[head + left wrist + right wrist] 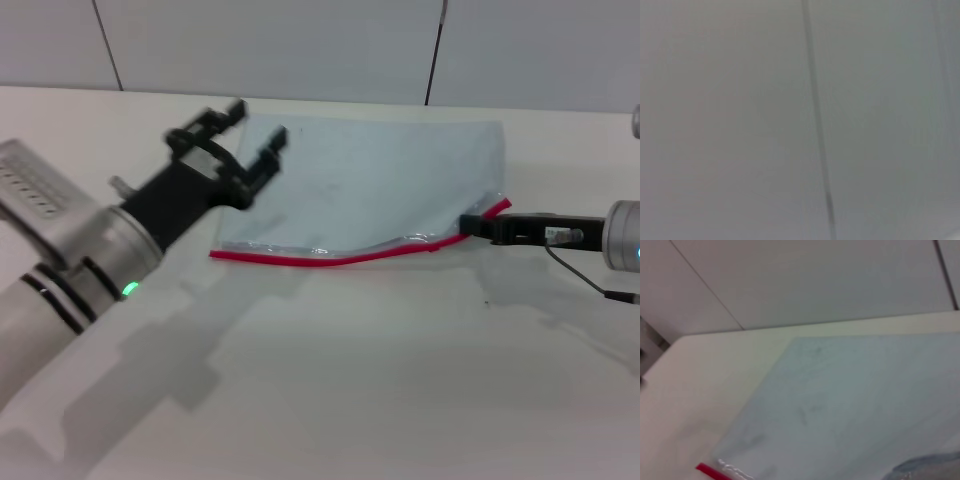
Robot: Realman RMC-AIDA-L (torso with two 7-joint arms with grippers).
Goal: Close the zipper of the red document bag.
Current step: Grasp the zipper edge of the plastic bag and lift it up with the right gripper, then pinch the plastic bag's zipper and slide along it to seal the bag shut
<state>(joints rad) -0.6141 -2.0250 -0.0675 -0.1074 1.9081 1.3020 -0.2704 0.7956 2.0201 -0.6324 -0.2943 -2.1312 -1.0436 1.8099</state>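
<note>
The document bag point(370, 180) lies flat on the white table, a pale blue-grey translucent pouch. Its zipper point(330, 260) is a thin red strip along the near long edge, bowed upward toward the right end. My right gripper point(468, 225) comes in from the right and is shut on the zipper at that right end, where the bag's corner is lifted. My left gripper point(252, 130) hovers open above the bag's left part, holding nothing. The right wrist view shows the bag's surface point(850, 405) and the zipper's far end point(710, 471).
The white table point(380, 380) stretches wide in front of the bag. A panelled wall point(300, 45) stands behind it. The left wrist view shows only wall point(740, 120) with a dark seam. A thin cable point(580, 275) trails from the right arm.
</note>
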